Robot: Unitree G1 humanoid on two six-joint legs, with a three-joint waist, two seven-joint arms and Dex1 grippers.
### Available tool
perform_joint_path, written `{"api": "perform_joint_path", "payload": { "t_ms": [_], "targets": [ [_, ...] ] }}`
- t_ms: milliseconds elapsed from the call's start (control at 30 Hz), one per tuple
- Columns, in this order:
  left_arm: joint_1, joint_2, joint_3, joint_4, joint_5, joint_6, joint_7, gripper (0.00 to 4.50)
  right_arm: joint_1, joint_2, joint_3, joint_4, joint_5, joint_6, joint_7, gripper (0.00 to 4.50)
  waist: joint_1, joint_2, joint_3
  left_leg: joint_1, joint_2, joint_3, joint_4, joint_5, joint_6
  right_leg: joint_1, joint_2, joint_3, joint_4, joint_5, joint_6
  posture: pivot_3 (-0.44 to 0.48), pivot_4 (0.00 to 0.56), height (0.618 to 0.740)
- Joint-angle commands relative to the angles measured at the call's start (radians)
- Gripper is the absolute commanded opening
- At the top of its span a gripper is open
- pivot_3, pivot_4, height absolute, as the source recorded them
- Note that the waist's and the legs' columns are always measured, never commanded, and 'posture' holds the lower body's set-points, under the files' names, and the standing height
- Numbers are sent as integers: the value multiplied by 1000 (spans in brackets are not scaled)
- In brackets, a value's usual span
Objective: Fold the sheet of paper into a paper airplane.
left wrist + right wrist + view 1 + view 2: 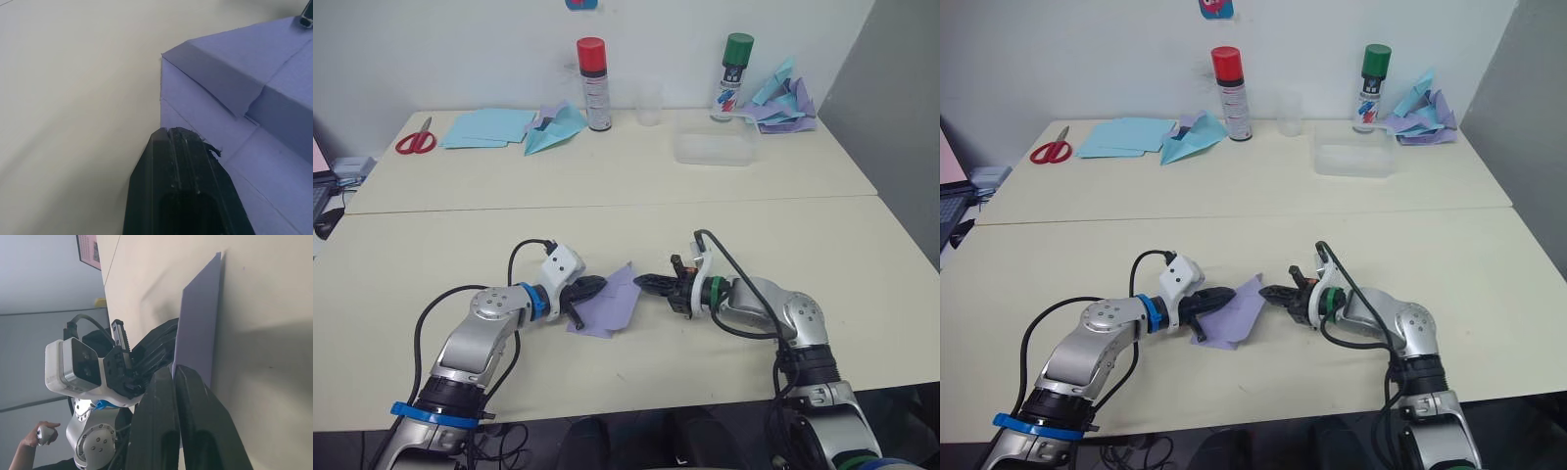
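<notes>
— How far along is the fold?

— Early, I judge. The sheet of paper (615,304) lies on the near table (724,362) between my grippers, with a few creases and a turned-down flap; no nose, no wings.

— Its heading?

— Long axis runs from near-left to far-right, upper corner toward my right gripper (649,282).

— Your fingers?

— Left gripper (590,288) closed on the sheet's left edge; right closed, tips at the right edge, grip uncertain.

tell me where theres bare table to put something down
Bare: the near table's outer stretches beside each hand, and the far table's middle between the red scissors and clear tub. Crowded: around the purple sheet and along the wall.
</notes>
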Motion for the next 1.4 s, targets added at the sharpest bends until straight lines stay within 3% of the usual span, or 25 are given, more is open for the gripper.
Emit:
{"api": "perform_joint_path", "payload": {
  "t_ms": [33, 333, 600, 733, 1033, 1367, 1400],
  "targets": [
    [29, 9, -30, 52, 32, 32, -4, 0, -25, 17, 8, -36, 27, -11, 18, 37, 0, 0, 0, 0, 0, 0, 0, 0, 0, 0, 0, 0, 0, 0, 0, 0, 150, 740],
    [15, 22, -22, 64, 29, 35, -13, 0, -80, 90, 39, 37, -87, -2, 113, 37, 1, 0, 0, 0, 0, 0, 1, 0, 0, 0, 0, 0, 1, 0, 0, 0, 150, 740],
    [39, 33, -15, 41, 23, 57, -15, 0, -153, 147, 46, 149, -317, 21, 288, 37, -1, 0, 0, 0, 1, -1, 1, 0, 0, 0, 0, -1, 1, 0, 0, 0, 150, 740],
    [55, 38, -7, 30, 22, 58, -14, 0, -166, 164, 16, 170, -380, 35, 361, 946, 0, 0, 0, 0, 1, 0, 1, 0, 0, 0, 0, -1, 1, 0, 0, 0, 150, 740],
    [70, 35, -2, 13, 22, 63, -11, 0, -184, 220, -70, 189, -408, 75, 391, 4320, 0, 0, 0, 0, 1, 0, 1, 0, 0, 0, 0, -1, 1, 0, 0, 0, 150, 740],
    [69, 35, -5, 7, 25, 62, -15, 0, -182, 268, -126, 199, -457, 99, 374, 4445, 0, 0, 0, 0, 1, -1, 1, 0, 0, 0, 0, -1, 1, 0, 0, 0, 150, 740],
    [71, 36, -6, 5, 25, 62, -16, 0, -179, 270, -127, 197, -464, 105, 374, 4083, 0, 0, 0, 0, 1, -1, 1, 0, 0, 0, 0, -1, 1, 0, 0, 0, 150, 740]
  ]
}}
